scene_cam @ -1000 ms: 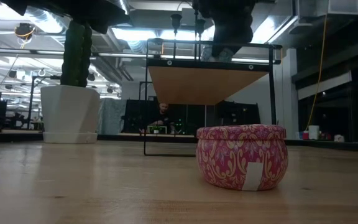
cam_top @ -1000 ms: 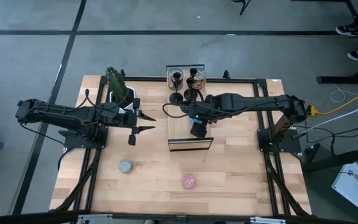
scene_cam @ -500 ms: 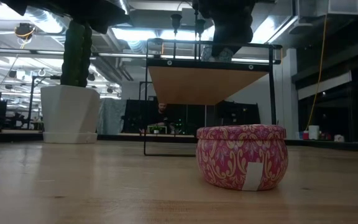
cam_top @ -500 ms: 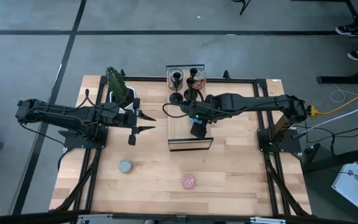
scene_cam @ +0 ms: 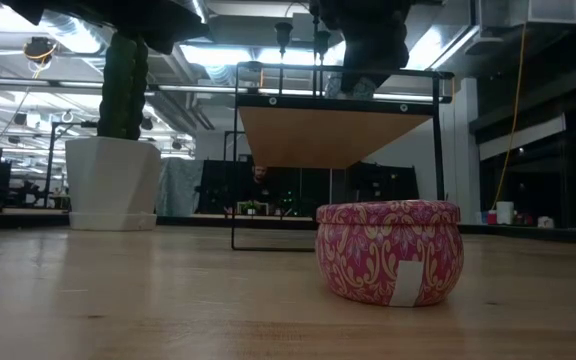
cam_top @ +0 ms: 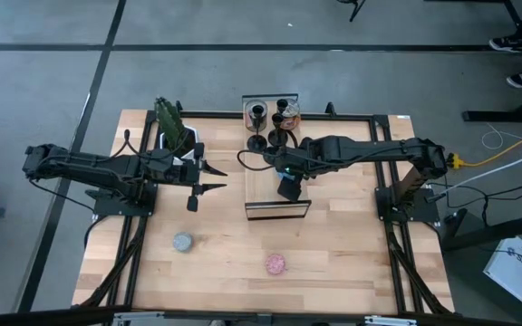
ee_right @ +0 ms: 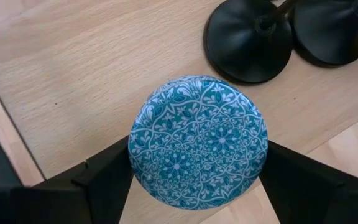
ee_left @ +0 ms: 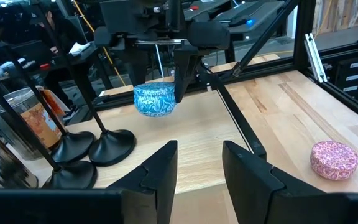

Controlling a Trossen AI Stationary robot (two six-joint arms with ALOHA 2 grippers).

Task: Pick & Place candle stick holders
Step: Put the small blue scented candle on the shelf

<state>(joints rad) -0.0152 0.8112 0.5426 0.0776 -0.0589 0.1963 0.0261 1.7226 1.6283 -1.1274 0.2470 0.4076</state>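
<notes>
Pink patterned tin (scene_cam: 388, 250) sits nearest the table's front edge, in front of the raised wooden shelf (cam_top: 265, 206) and well apart from it. The grey tin (cam_top: 182, 242) lies on the bare wood too, in front of the shelf and off towards my left arm's side.

My right claw (cam_top: 287, 188) is over the shelf top, reaching in from the right side of the table. Its two dark fingers (ee_right: 107, 177) press against opposite sides of the blue tin (ee_right: 198, 140), so the claw is clamped on that round, flower-patterned tin. The tin is at the level of the shelf top; I cannot tell whether it rests on the wood or hangs just clear of it.

My left claw (cam_top: 214, 177) waits beside the shelf, on its left and apart from it, above the table. Its fingers (ee_left: 160, 168) stand parted with nothing between them, pointing towards the shelf.

On the shelf top, towards its far end, stand the candle stick holders (cam_top: 268, 140), black ones on round flat bases with thin stems. Two of their bases (ee_right: 248, 41) sit close together on the shelf top, right by the blue tin. Behind them, also on the shelf, are some shiny containers (cam_top: 257, 112). The potted cactus (cam_top: 172, 127) in its white pot is at the table's far edge, off to the shelf's left.
</notes>
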